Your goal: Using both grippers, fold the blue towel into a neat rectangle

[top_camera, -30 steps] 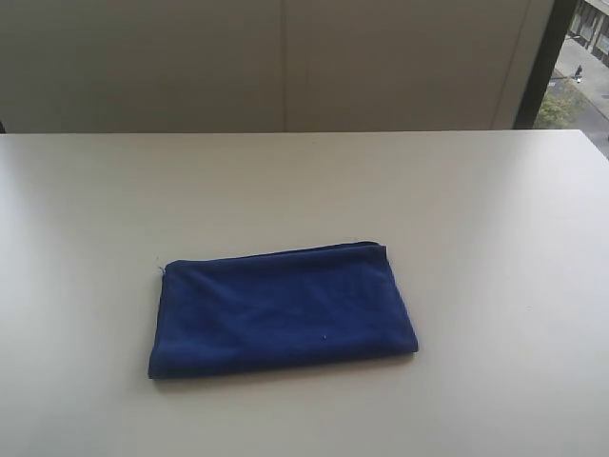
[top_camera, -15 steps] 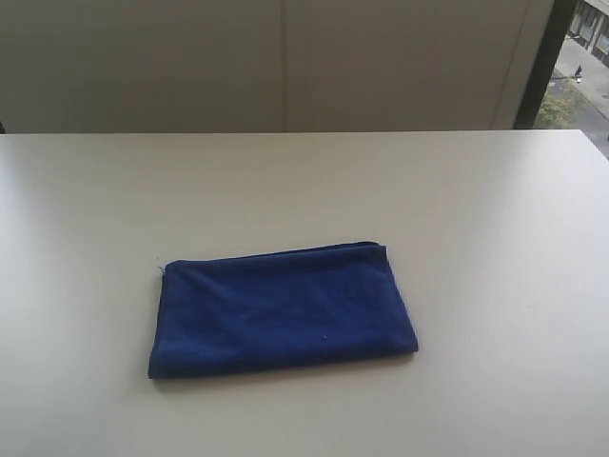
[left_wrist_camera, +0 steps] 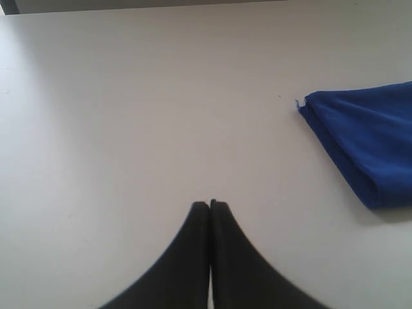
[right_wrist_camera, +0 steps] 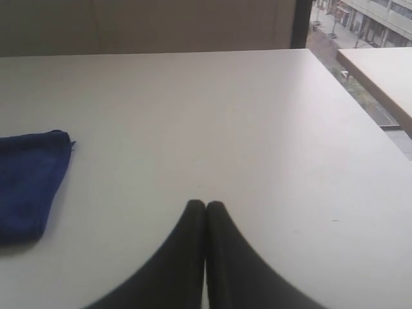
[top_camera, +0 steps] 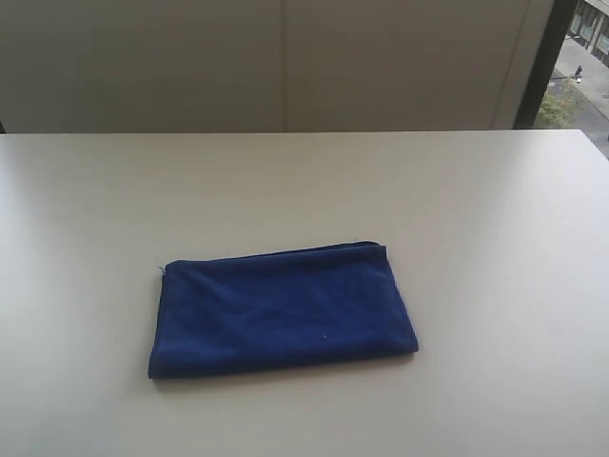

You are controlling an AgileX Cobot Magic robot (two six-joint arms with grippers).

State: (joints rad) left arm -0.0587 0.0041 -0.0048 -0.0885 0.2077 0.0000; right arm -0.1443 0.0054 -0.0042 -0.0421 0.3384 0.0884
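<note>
the pale table (top_camera: 476,209) fills most of the exterior view, with a plain wall (top_camera: 285,67) behind it and a strip of window (top_camera: 580,57) at the far right. the towel (top_camera: 281,309) lies flat on the near half of the table, a little left of the middle, folded into a long rectangle with layered edges along its far side and its left end. its long sides run across the view, slightly tilted.

the left gripper (left_wrist_camera: 210,205) sits low over bare table, its two black fingers pressed together and holding nothing. the towel's layered end lies well apart from it, off to one side and farther out. the right gripper (right_wrist_camera: 205,205) is likewise closed and empty, above bare table, with the towel's other end well apart on its opposite side.

a tiny white bit (top_camera: 385,248) shows close to the towel's near edge, right of its middle; what it is cannot be told.
</note>
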